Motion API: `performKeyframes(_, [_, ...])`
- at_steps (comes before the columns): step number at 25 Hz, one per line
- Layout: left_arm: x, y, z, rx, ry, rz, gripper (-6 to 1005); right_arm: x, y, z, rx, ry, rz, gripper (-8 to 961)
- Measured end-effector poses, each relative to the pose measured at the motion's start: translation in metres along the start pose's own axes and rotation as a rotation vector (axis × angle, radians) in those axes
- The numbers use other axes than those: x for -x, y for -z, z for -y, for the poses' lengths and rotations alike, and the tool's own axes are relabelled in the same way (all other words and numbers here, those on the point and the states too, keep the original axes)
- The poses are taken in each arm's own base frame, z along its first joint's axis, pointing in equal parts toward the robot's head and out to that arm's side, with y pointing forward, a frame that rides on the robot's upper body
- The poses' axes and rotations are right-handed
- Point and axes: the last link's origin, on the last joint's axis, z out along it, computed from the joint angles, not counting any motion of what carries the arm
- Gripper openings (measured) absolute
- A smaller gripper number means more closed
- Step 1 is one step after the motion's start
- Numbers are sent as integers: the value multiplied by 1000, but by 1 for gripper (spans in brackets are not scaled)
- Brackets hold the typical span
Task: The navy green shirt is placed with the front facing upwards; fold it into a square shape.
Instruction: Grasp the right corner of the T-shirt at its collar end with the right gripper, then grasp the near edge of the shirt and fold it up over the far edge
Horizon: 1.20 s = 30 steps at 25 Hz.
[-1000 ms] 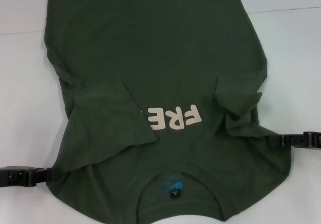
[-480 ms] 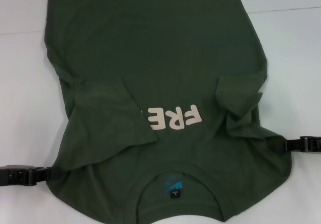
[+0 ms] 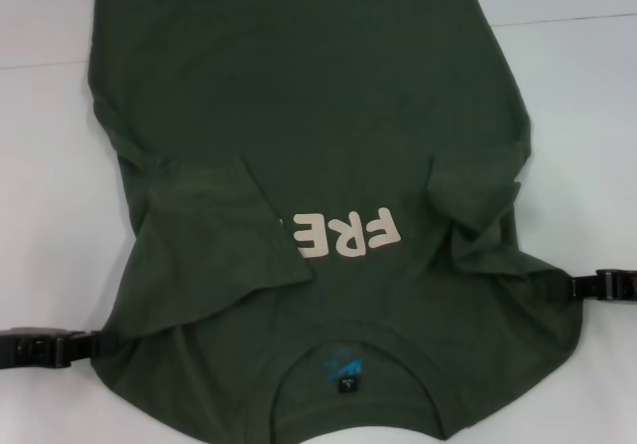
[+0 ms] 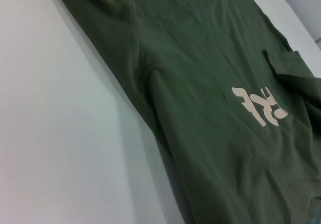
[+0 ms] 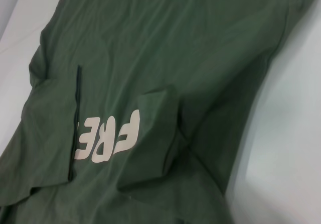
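The navy green shirt (image 3: 318, 115) lies front up on the white table (image 3: 45, 195), collar nearest me. Its black label with a blue logo (image 3: 343, 369) shows inside the neck. Both sleeves are folded inward over the chest: the left sleeve (image 3: 214, 235) hides part of the cream print (image 3: 343, 235), and the right sleeve (image 3: 478, 200) lies bunched beside it. My left gripper (image 3: 88, 343) sits low at the shirt's left shoulder edge. My right gripper (image 3: 579, 285) is at the right shoulder edge. The wrist views show the shirt (image 4: 200, 83) (image 5: 165, 43) and bare white table beside it.
Bare white table (image 3: 587, 135) lies on both sides of the shirt. A seam line in the tabletop (image 3: 567, 18) runs across the far part. The shirt's hem end runs out of the head view at the top.
My right gripper has closed at the shirt's right shoulder edge. The folded right sleeve has settled slightly. The left gripper has hardly moved.
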Motion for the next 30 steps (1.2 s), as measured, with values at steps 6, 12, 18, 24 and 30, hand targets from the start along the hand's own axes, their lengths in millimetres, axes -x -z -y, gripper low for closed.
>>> performKeyframes(6, [2, 3, 0, 4, 7, 2, 35, -10, 5, 5, -9, -20, -2, 3])
performKeyframes(12, [6, 9, 2, -1, 18, 5, 37, -27, 19, 13, -17, -56, -2, 2])
performKeyframes(18, [10, 13, 2, -2, 21, 24, 39, -38, 30, 17, -19, -74, 7, 3])
performKeyframes(24, [12, 14, 2, 1, 24, 44, 40, -42, 36, 20, -24, -80, 8, 3])
performKeyframes(30, [11, 17, 1, 4, 24, 49, 42, -47, 51, 25, -29, -100, 21, 3])
